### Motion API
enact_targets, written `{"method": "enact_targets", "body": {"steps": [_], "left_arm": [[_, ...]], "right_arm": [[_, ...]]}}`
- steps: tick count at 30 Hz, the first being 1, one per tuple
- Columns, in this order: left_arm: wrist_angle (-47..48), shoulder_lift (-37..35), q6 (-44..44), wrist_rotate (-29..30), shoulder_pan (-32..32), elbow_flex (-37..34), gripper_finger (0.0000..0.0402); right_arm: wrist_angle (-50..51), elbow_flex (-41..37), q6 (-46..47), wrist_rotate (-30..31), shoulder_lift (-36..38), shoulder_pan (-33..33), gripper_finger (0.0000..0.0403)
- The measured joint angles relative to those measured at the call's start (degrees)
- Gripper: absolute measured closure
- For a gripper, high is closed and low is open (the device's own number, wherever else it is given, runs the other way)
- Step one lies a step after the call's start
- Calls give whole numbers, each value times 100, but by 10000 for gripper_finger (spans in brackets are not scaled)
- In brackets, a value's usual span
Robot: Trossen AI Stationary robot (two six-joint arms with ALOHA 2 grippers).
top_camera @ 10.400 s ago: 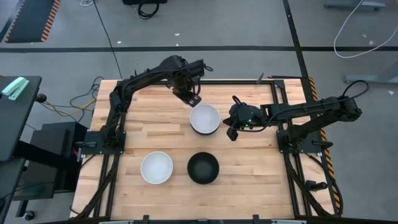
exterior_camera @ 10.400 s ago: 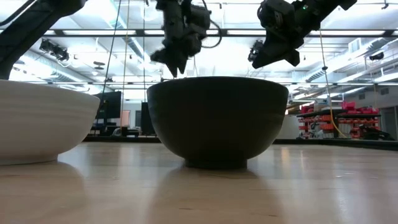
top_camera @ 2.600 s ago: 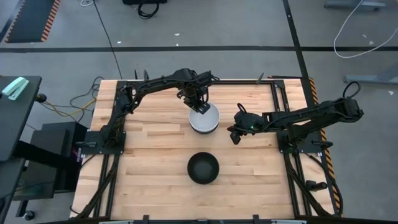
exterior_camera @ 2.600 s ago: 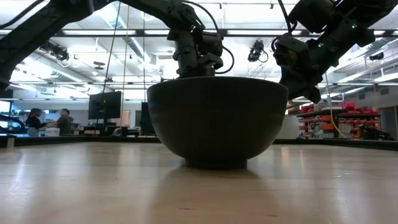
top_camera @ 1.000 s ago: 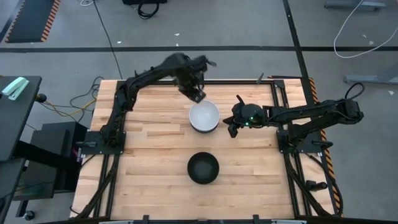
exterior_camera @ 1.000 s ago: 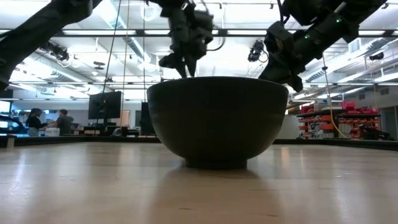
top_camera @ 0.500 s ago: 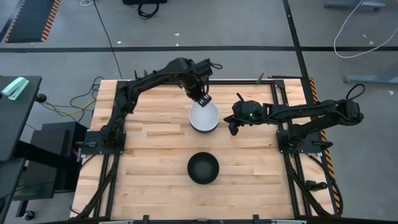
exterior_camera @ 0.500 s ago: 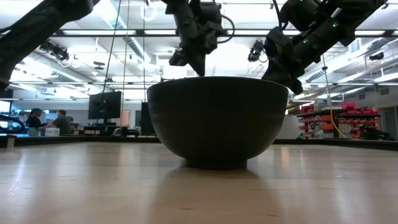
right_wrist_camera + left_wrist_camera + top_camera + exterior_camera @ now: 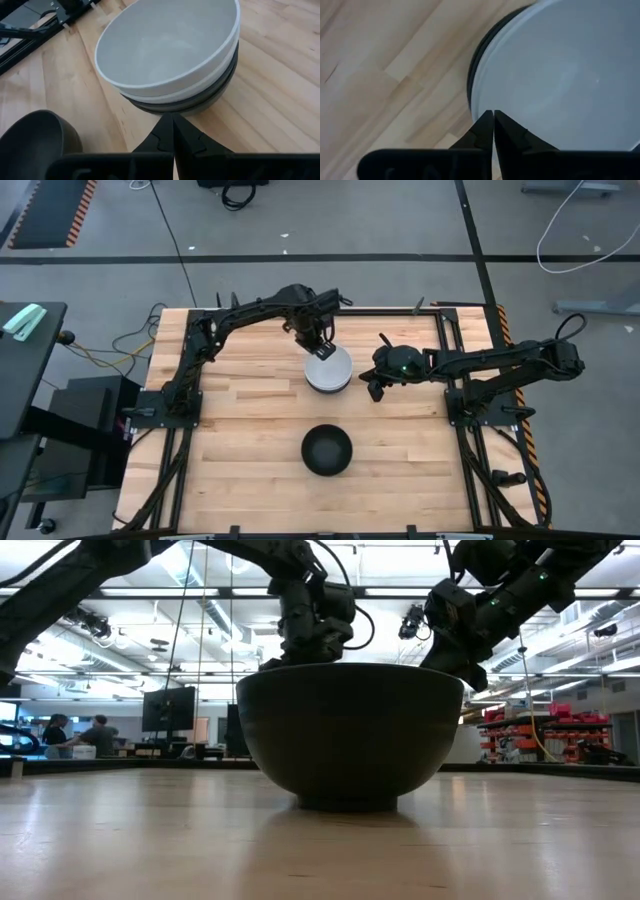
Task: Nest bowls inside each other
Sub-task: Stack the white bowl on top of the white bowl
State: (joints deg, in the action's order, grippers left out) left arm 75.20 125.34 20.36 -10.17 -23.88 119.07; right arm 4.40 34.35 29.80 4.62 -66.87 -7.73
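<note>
Mostly the black bowl (image 9: 350, 735) hides the nested stack (image 9: 328, 370).

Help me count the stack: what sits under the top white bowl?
Under the top white bowl show a second white rim and two dark bowls; anything nested deeper is covered.

A stack of bowls (image 9: 328, 370) is sitting on the table (image 9: 240, 390) toward its far middle, the top bowl (image 9: 165, 45) nesting in the ones under it. A lone bowl (image 9: 327, 450) is standing nearer the front edge, well apart from the stack. The left gripper (image 9: 322, 350) is hanging over the stack's far rim. The right gripper (image 9: 376, 388) is hovering just beside the stack, on its right.
</note>
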Motion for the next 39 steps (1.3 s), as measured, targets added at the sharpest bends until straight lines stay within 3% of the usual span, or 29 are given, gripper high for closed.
{"method": "enact_targets", "body": {"steps": [10,13,21,27,39], "left_arm": [[125,-61,-146,9,10,792,388],[121,-63,-177,247,-29,970,391],[104,-61,-121,507,-243,997,371],[85,-61,-42,503,-256,997,368],[194,-61,-123,525,-259,997,382]], "right_arm": [[-440,-2,-167,0,0,-52,401],[-682,-2,-253,-43,0,-167,402],[-796,-2,-297,-385,-74,-595,402],[-1177,25,-275,-591,-556,-601,402],[-968,871,-590,-605,-1144,-514,403]]}}
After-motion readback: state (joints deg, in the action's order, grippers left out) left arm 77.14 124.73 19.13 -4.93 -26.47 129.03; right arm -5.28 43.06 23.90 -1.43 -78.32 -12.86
